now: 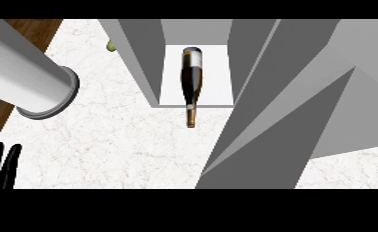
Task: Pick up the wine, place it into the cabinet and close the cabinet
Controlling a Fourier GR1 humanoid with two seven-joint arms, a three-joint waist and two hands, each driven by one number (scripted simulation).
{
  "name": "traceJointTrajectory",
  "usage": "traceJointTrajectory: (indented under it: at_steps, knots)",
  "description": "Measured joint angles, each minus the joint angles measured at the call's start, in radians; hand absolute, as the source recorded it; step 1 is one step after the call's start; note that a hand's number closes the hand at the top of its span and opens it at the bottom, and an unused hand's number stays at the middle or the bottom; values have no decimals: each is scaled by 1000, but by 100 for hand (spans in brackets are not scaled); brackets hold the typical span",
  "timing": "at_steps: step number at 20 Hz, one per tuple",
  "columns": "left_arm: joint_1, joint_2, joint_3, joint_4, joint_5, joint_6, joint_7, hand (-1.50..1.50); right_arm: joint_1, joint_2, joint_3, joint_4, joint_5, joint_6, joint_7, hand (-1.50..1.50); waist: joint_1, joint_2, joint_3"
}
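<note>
The dark glass wine bottle (192,83) lies inside the grey open-fronted cabinet (140,61), neck poking out over the white marbled desk (111,136), well right of the black left hand (9,166), fingers seemingly straight, holding nothing.

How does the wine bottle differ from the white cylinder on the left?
The wine bottle is dark, slim and lies inside the open cabinet; the white cylinder is pale, far wider and sits outside it on the counter. The bottle narrows to a gold-tipped neck; the cylinder flares at a rim. Neither is held.
</note>
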Motion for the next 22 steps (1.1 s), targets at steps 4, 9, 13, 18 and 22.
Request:
traceJointTrajectory:
  at_steps: [4, 9, 13, 18, 22]
  knots:
    - [29, 20, 62, 2, 34, -52, 8, -150, -27, -12, 70, -13, 123, -109, -6, 150, -1, 0, 0]
    - [37, 37, 119, 13, 70, -105, 27, -150, -114, -32, 116, 0, 234, -233, -12, 150, 2, 1, -1]
    - [28, 31, 136, 33, 90, -147, 41, -150, -211, -80, 144, 6, 295, -319, 0, 150, 5, 3, -1]
    - [6, 24, 141, 23, 96, -162, 70, -150, -342, -131, 168, 28, 306, -423, 7, 150, 14, 8, -1]
    - [-18, 19, 157, 23, 114, -164, 101, -150, -446, -157, 171, 48, 254, -495, 27, 150, 22, 11, -1]
